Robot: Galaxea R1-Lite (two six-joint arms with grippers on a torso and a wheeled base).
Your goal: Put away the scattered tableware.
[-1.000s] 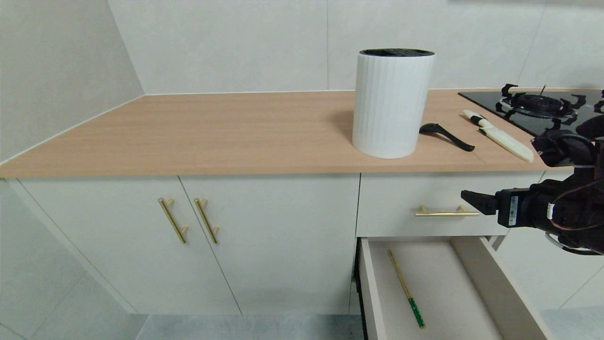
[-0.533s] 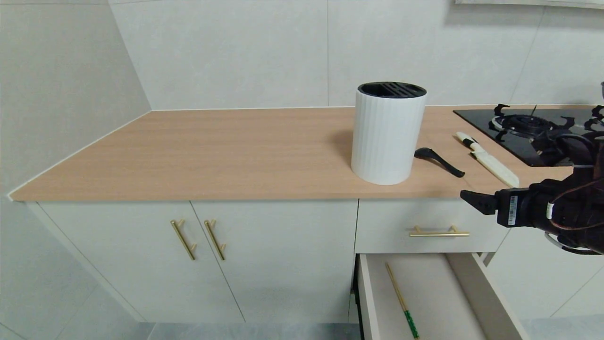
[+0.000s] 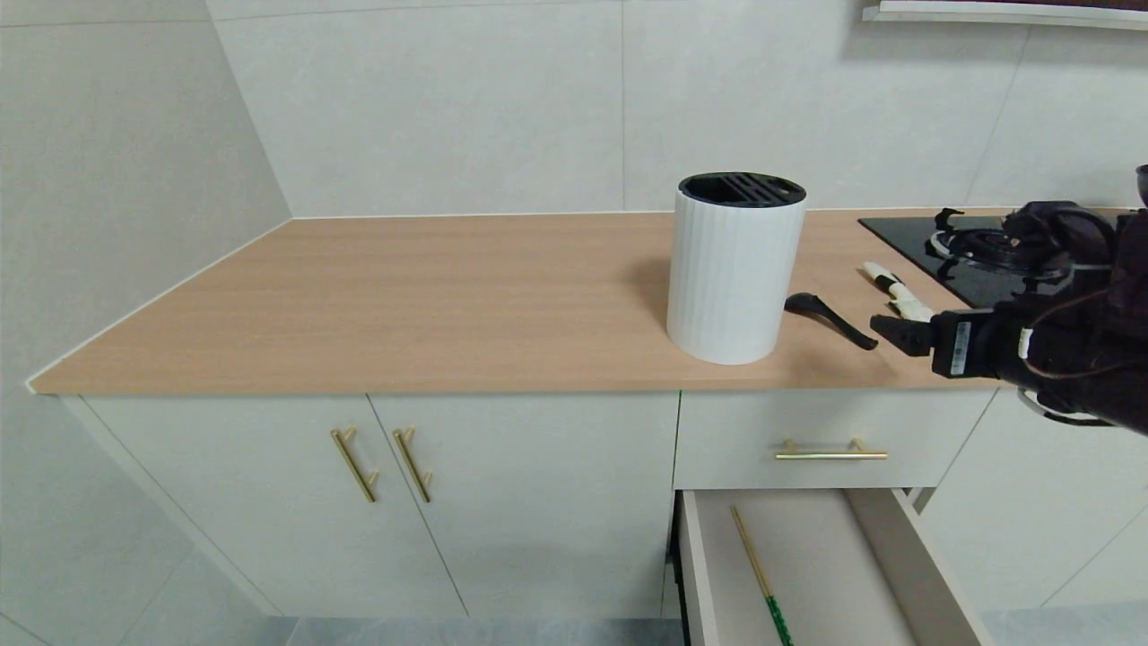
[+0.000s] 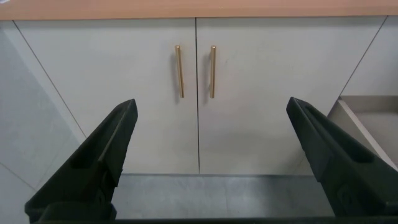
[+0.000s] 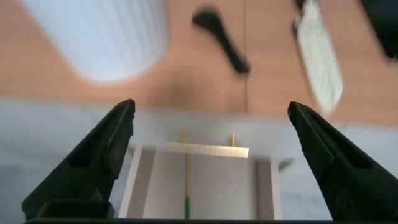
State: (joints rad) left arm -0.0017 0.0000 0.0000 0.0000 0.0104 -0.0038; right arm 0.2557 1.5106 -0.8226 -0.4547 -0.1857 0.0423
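**A:** Head view first. Your right gripper (image 3: 888, 330) hangs by the front edge of the light wooden countertop (image 3: 404, 296), near the black plastic spoon (image 3: 830, 318). The white-handled knife (image 3: 892, 289) lies partly hidden behind it, beside the black glass hob (image 3: 951, 260).

**B:** Yep. The white ribbed cylindrical holder (image 3: 735, 269) stands upright left of the spoon. The pale open drawer (image 3: 906, 565) below holds wooden chopsticks (image 3: 758, 574) with green ends.

**A:** Left wrist view: your left gripper (image 4: 209, 115), jaws spread wide, faces white cabinet doors (image 4: 261, 93) with brass bar handles (image 4: 179, 71).

**B:** Right wrist view: jaws spread wide too, above the counter edge. Spoon, knife and holder sit on the countertop, chopsticks in the drawer.
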